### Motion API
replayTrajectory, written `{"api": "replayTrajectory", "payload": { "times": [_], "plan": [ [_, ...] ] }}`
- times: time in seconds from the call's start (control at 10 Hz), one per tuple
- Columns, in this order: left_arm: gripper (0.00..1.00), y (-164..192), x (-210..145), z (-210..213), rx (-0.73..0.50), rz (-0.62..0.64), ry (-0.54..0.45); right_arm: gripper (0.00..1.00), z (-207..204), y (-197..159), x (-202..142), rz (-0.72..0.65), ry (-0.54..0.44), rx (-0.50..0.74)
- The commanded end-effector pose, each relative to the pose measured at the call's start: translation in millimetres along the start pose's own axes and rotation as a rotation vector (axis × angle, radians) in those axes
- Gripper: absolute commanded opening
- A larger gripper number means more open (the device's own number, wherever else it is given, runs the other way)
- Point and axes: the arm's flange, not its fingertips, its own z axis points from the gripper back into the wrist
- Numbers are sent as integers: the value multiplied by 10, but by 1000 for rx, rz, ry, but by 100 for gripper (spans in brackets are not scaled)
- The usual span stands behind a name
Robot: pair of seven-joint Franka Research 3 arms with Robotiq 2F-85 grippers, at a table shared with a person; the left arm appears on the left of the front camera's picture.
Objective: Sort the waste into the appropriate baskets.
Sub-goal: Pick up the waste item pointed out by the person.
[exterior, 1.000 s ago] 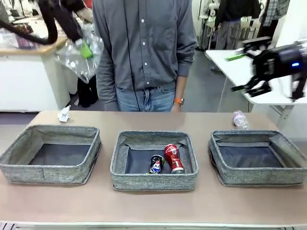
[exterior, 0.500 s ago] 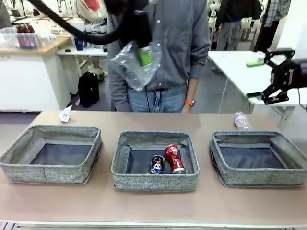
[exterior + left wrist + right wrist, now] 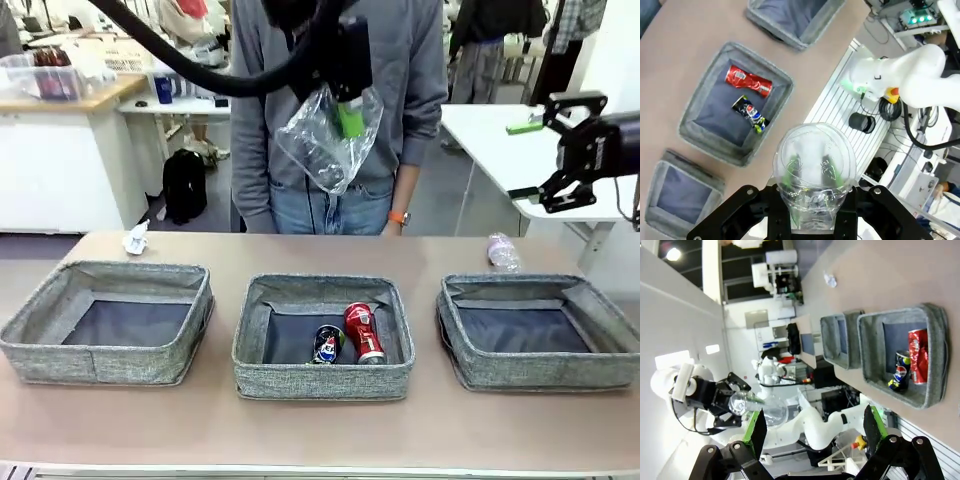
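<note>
My left gripper (image 3: 347,122) hangs high above the middle basket (image 3: 322,380), shut on a clear plastic cup (image 3: 328,145). In the left wrist view the cup (image 3: 815,170) sits between the fingers, mouth towards the camera. A red can (image 3: 363,332) and a dark blue can (image 3: 326,343) lie in the middle basket. The left basket (image 3: 95,362) and right basket (image 3: 545,370) hold nothing. A small clear bottle (image 3: 501,250) lies on the table behind the right basket. A paper wad (image 3: 134,238) lies at the far left. My right gripper (image 3: 560,150) hovers open at the right, off the table.
A person in a grey shirt (image 3: 400,90) stands at the far side of the table, behind the middle basket. A white table (image 3: 500,140) stands behind my right gripper. In the right wrist view the basket (image 3: 935,325) with both cans lies at the right.
My left gripper has carried the cup from the upper left rightwards to above the middle basket. The right gripper has shifted slightly right. The person stepped a little to the right.
</note>
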Motion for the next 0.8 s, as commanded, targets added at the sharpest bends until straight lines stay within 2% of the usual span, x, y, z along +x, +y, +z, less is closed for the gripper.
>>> {"api": "replayTrajectory", "payload": {
  "times": [0.0, 0.1, 0.2, 0.3, 0.6, 0.7],
  "plan": [
    [24, -72, 23, -23, -1, -12, -5, 100, 40, 32, 9, -21, 10, -13],
    [24, -56, 2, -47, 56, 224, 103, 100, 40, 32, 9, -21, 10, -13],
    [24, -208, 25, -127, 70, 282, 266, 100, 40, 32, 9, -21, 10, -13],
    [24, -308, 54, -117, 69, 318, 323, 100, 40, 32, 9, -21, 10, -13],
    [24, -479, 258, 211, 165, 501, 342, 100, 40, 32, 9, -21, 10, -13],
    [24, -532, 311, 254, 152, 501, 347, 100, 40, 32, 9, -21, 10, -13]
  ]
}}
